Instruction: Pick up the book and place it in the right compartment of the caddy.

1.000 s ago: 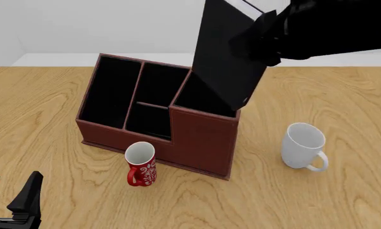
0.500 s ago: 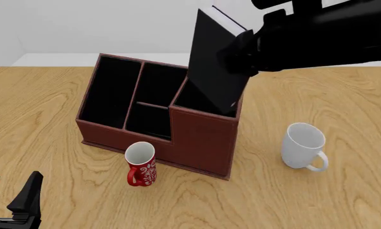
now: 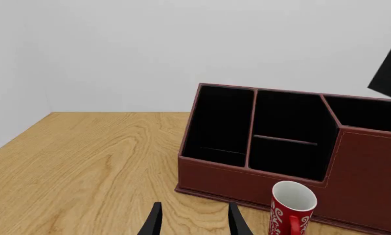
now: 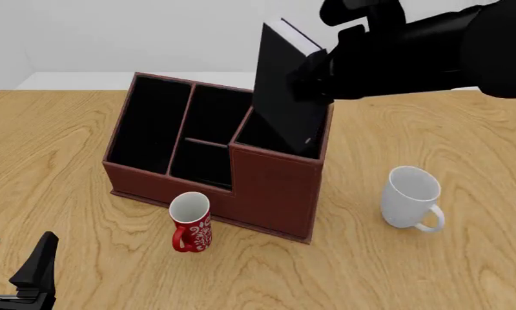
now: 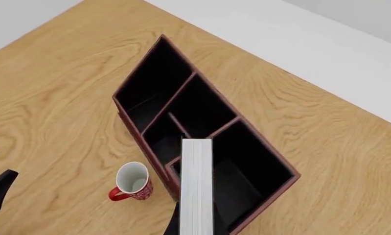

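Right end effector (image 4: 319, 70): clamped on the upper part of the book (image 4: 285, 90), holding it tilted, lower corner dipping into the right compartment (image 4: 267, 134).
Left end effector (image 4: 17, 274): fingers apart, holding nothing, low at the worktop's (image 4: 464, 258) near left corner.
Book position: above the right end of the caddy (image 4: 275, 187), mid-worktop toward the far edge; page edges face up in the wrist view.
Advice: square the book to the slot walls, lower straight, release only once seated.
Nearby: red mug (image 4: 190, 221) just beside the caddy's front wall; white mug (image 4: 411, 197) apart, toward the right edge.
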Tool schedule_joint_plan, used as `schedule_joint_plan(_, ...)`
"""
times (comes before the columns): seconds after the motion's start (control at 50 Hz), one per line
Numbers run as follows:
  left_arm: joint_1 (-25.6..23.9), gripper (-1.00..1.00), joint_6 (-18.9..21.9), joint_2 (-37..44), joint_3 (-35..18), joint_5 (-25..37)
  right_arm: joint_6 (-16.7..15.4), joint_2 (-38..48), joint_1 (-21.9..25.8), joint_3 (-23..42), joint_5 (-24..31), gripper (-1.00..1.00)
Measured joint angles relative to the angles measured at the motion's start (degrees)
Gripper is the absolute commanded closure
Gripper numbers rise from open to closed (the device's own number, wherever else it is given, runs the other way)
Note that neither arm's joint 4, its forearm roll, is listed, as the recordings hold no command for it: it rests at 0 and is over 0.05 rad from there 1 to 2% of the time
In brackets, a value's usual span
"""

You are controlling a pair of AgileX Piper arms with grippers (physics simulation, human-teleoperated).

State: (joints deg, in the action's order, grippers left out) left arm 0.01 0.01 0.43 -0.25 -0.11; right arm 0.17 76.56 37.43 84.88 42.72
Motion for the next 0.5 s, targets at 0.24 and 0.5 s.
schedule_joint_plan(0.24, 0.0, -1.0, 0.0, 0.0, 0.0, 0.0, -0.4, 1.6, -1.4, -0.1, -1.3, 1.0)
schedule_joint_plan(0.5, 0.0, -1.0, 0.0, 0.0, 0.0, 0.0, -0.6, 3.3, -3.1, -0.9, -3.4, 1.0)
